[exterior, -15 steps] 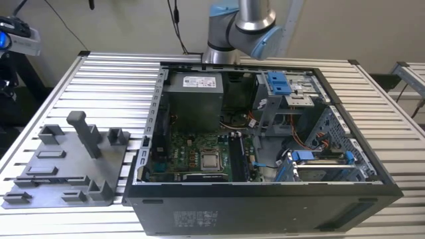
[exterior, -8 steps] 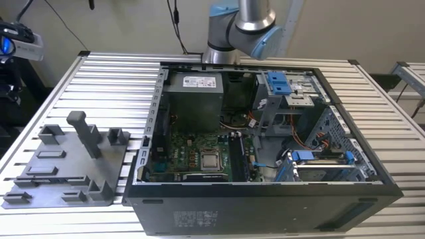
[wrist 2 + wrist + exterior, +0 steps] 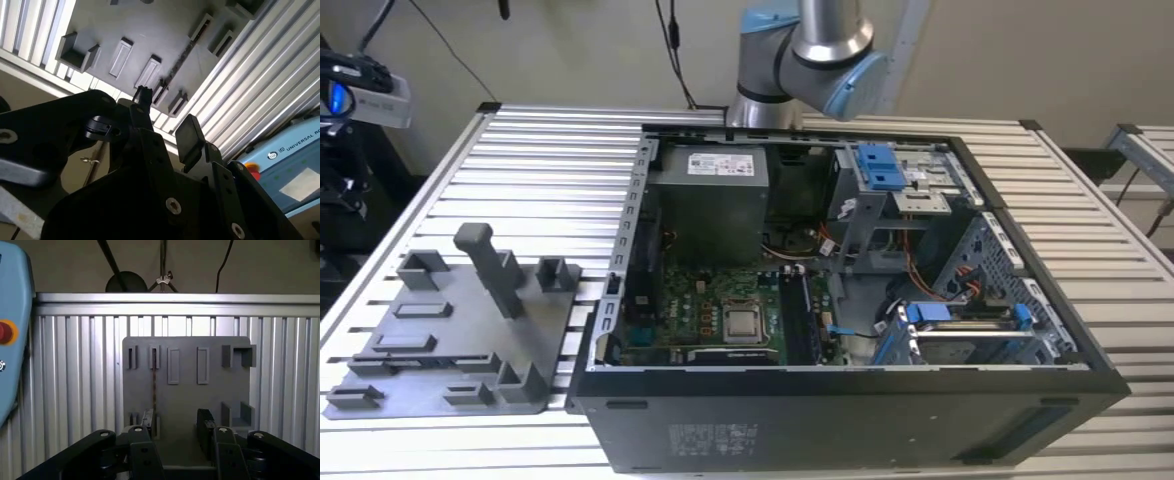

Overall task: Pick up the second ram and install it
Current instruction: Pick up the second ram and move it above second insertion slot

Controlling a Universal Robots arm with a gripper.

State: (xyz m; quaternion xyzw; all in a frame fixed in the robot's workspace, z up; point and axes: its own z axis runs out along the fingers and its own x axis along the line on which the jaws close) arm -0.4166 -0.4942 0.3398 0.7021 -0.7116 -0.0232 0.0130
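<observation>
The second ram [image 3: 153, 382] stands on edge in a slot of the grey tray [image 3: 210, 395] and shows as a thin dark line seen from above. In the second wrist view the ram [image 3: 181, 61] runs slantwise across the tray [image 3: 150, 30]. My gripper [image 3: 176, 427] hangs well above the tray, open, with nothing between its black fingers [image 3: 205, 424]. One finger lines up with the near end of the ram. In the second wrist view the gripper [image 3: 165, 117] is also open. The exterior view has the tray [image 3: 454, 335] at its left.
An open computer case [image 3: 854, 290] lies on the slatted aluminium table [image 3: 534, 170], with a green motherboard [image 3: 720, 315] and its silver chip inside. The arm's base [image 3: 801, 50] stands behind the case. A blue pendant with a red button [image 3: 10, 335] lies beside the tray.
</observation>
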